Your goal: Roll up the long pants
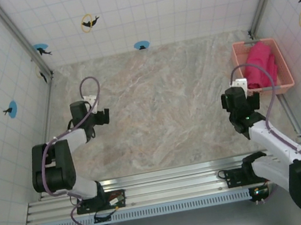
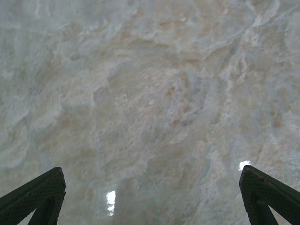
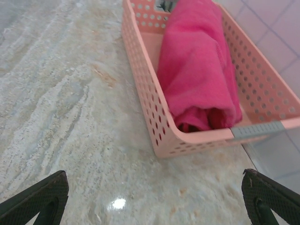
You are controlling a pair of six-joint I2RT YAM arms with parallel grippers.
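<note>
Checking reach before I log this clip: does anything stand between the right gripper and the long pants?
Yes. The long pants lie inside the pink basket, whose near wall rises between them and the open right gripper. From above, the right arm's purple cable crosses over part of them.

From the right wrist I see the long pants (image 3: 197,70) run off the frame at 12 o'clock, their underside buried in the basket (image 3: 145,103). A dark scrap (image 3: 165,4) there is too cropped to identify. The right fingers (image 3: 42,199) and left fingers (image 2: 40,194) are cut off at 6 o'clock.
</note>
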